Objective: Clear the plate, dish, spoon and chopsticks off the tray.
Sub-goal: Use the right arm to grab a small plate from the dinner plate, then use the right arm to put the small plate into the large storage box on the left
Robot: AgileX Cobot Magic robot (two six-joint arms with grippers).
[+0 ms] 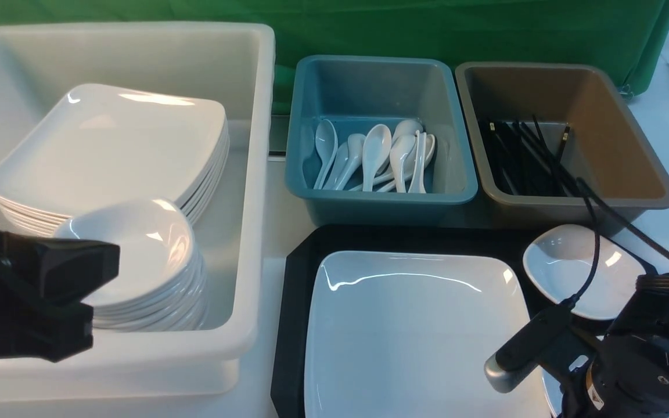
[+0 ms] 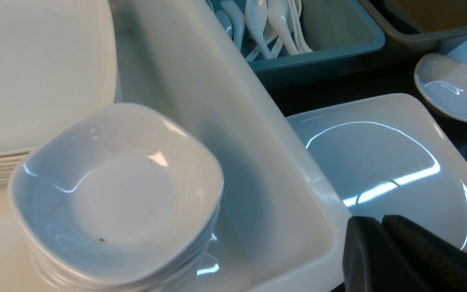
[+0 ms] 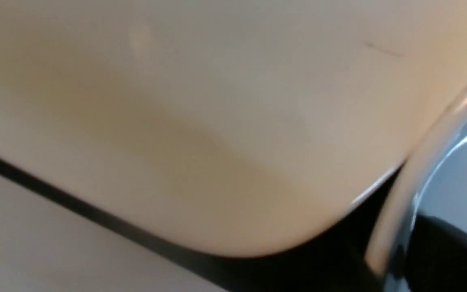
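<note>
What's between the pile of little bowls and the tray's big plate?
The side of the white tub, then the edge of the tray, in the front view.

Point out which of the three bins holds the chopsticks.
The brown bin, on the right behind the tray: black chopsticks lie in it. The blue bin holds white spoons; the white tub holds plates and dishes.
</note>
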